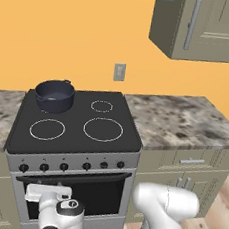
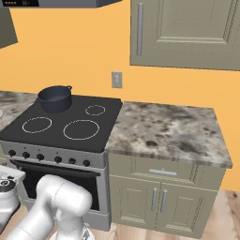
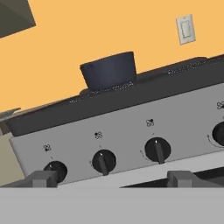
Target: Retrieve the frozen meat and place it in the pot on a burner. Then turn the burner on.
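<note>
While one pot (image 1: pixel 54 95) sits, four burners (image 1: pixel 103 129)

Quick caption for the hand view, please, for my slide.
Open gripper faces the stove's knob row from below; the pot sits on a rear burner.

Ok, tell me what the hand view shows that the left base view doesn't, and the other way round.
Hand view alone: the open gripper, its fingertips low before the stove front, and the burner symbols over the knobs.

Left base view alone: the three ringed burners, the cabinet above, the counter and its drawer.

Both: the pot on the stove's back left burner, the knob row, and the wall outlet.
</note>
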